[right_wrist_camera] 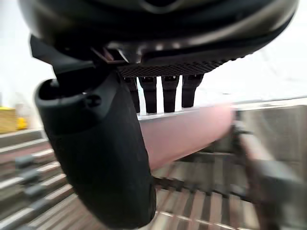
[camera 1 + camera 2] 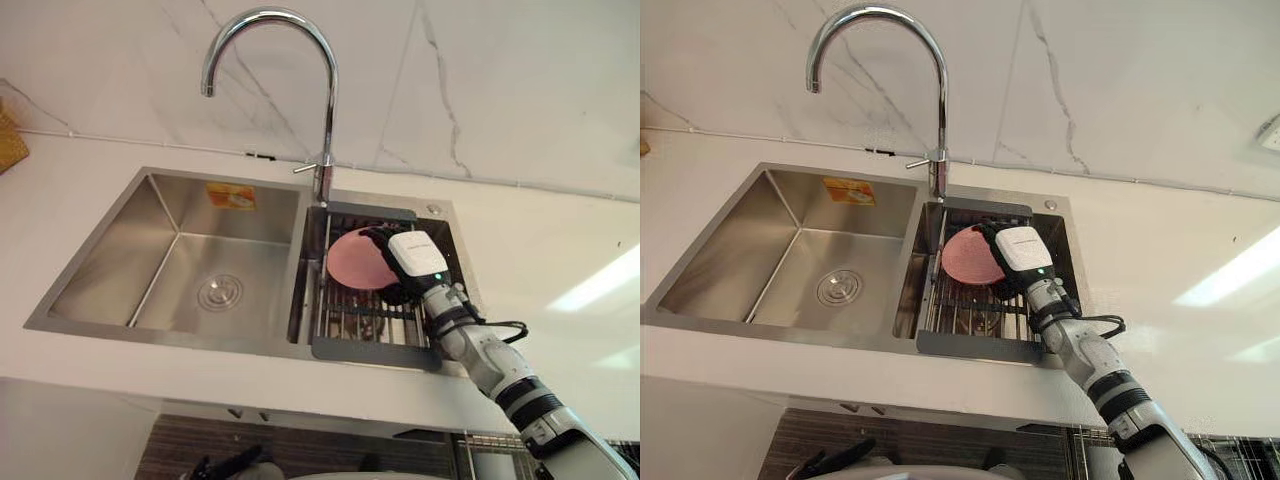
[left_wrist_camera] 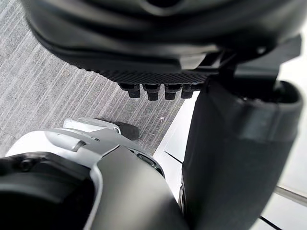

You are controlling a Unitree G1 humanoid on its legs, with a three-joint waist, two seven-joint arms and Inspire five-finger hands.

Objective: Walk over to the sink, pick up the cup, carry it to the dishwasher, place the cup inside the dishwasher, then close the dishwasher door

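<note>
Right robot hand (image 2: 415, 258) spread wide over pink cup (image 2: 350, 260) on rack (image 2: 370, 322) beside faucet (image 2: 325, 170); should close firmly round it before lifting.

Brushed stainless-steel double sink (image 2: 165, 215) – satin, fine grain. Curved chrome tap (image 2: 327, 100) – mirror-polished. Grey-veined white stone-look wall (image 2: 500, 80): glossy. White countertop (image 2: 560, 250): smooth, matt. Round pink cup (image 2: 352, 262): smooth, matt, plastic-looking.

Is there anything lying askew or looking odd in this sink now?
The pink cup seems tipped on its side on the rack in the right basin, not upright. The right hand is at it. Nothing else stands out.
</note>
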